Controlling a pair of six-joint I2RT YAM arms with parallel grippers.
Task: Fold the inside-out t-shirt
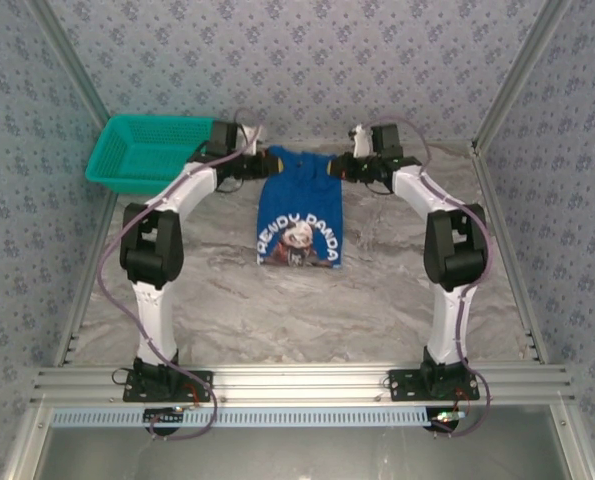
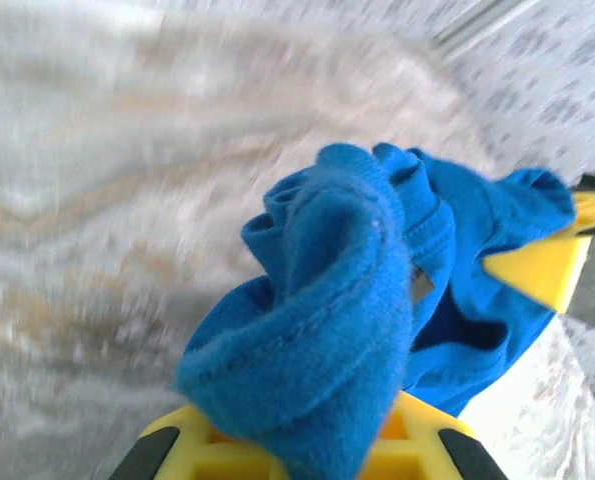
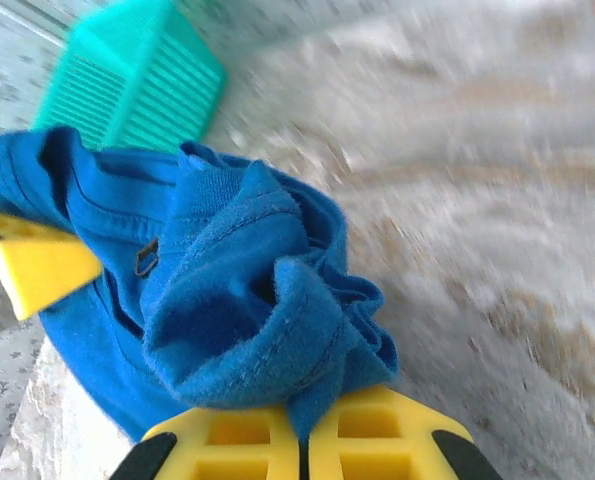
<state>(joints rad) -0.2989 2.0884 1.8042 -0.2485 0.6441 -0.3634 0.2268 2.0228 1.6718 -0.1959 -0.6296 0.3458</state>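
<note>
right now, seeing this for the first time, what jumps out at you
The royal-blue t-shirt with its panda print grabs the eye first, spread down the middle of the marble-patterned table. The left end effector and the right end effector are each shut on a far corner of it, with blue cloth bunched between yellow fingers in the wrist views. A teal mesh basket sits at the far left corner.

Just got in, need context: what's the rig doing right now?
Both arms are working the blue t-shirt. The left gripper and right gripper are each shut on bunched fabric at its far end, one per side. The rest runs toward the near edge over the table, panda print facing up. The teal basket sits at the far left.
</note>
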